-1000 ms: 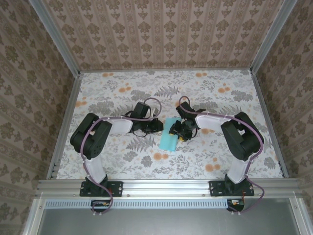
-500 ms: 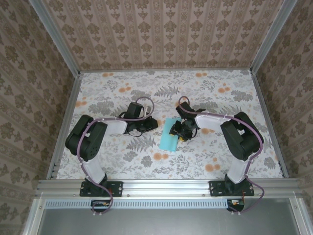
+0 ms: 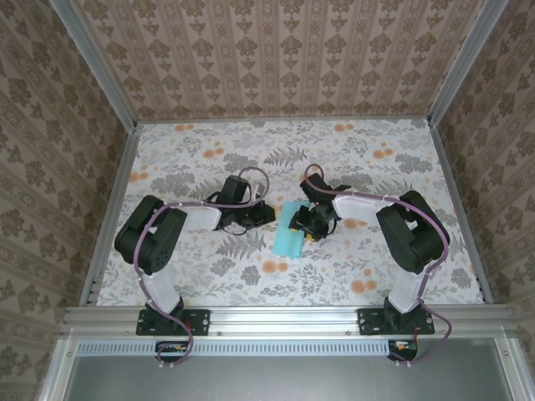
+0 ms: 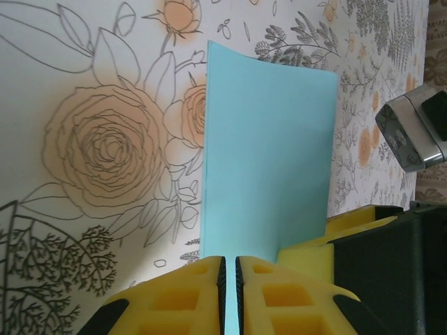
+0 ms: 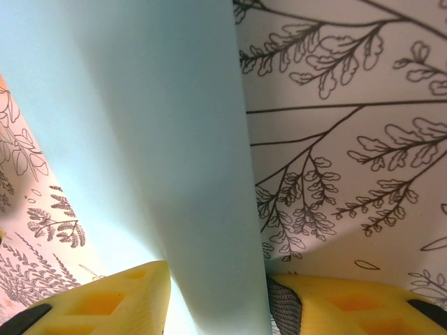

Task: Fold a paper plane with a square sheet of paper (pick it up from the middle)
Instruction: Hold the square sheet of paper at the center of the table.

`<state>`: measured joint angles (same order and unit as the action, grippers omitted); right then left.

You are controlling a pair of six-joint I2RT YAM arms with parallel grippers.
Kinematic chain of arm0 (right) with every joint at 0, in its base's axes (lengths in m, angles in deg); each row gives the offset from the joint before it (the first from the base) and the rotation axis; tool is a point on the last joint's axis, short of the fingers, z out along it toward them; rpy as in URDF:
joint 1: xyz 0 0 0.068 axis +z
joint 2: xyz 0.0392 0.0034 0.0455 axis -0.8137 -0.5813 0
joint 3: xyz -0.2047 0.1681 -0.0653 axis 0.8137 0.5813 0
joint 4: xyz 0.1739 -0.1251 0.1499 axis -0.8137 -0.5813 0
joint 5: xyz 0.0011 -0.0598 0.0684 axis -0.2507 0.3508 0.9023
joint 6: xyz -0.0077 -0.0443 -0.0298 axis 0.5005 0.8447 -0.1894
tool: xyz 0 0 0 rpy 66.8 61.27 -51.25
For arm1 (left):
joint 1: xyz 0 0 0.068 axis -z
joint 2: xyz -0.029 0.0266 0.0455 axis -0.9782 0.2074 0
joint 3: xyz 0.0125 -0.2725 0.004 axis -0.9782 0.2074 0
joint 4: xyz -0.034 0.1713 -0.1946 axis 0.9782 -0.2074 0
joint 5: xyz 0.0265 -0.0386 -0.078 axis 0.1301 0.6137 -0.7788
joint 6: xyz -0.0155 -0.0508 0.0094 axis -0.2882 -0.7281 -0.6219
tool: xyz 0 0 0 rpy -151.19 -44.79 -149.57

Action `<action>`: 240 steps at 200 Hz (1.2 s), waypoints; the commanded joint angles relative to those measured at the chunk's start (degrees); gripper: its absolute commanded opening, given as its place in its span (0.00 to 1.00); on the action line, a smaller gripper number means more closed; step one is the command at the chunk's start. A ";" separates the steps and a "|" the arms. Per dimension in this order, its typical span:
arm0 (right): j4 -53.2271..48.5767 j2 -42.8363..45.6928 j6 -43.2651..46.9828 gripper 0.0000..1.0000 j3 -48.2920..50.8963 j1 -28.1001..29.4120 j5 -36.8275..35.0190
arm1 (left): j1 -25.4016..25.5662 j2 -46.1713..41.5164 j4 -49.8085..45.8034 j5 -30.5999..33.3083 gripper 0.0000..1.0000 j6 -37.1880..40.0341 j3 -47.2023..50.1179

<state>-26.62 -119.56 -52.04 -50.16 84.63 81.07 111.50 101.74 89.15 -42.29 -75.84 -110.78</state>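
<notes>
From overhead I see the turquoise sheet of paper (image 3: 289,230) lying near the middle of the floral table (image 3: 192,159), folded to a long rectangle between the two arms. My left gripper (image 4: 229,264) sits just beside the sheet's left edge. Its yellow fingers (image 4: 174,293) are drawn together to a thin slit with nothing clamped in it, and the paper stretches flat ahead of them. My right gripper (image 5: 218,280) is at the middle of the sheet's right edge. Its jaws stand partly apart, and a raised band of the paper runs up between them. I cannot tell whether they actually pinch it.
</notes>
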 commanded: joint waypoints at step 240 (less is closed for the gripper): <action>-3.30 -18.51 -0.29 0.52 8.21 0.15 -13.26 | 3.88 6.45 -8.54 -4.17 0.10 4.46 -8.38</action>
<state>-26.99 -120.10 -52.46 -50.70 84.63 81.50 114.87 106.81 83.65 -46.31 -73.43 -117.53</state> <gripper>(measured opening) 0.516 0.102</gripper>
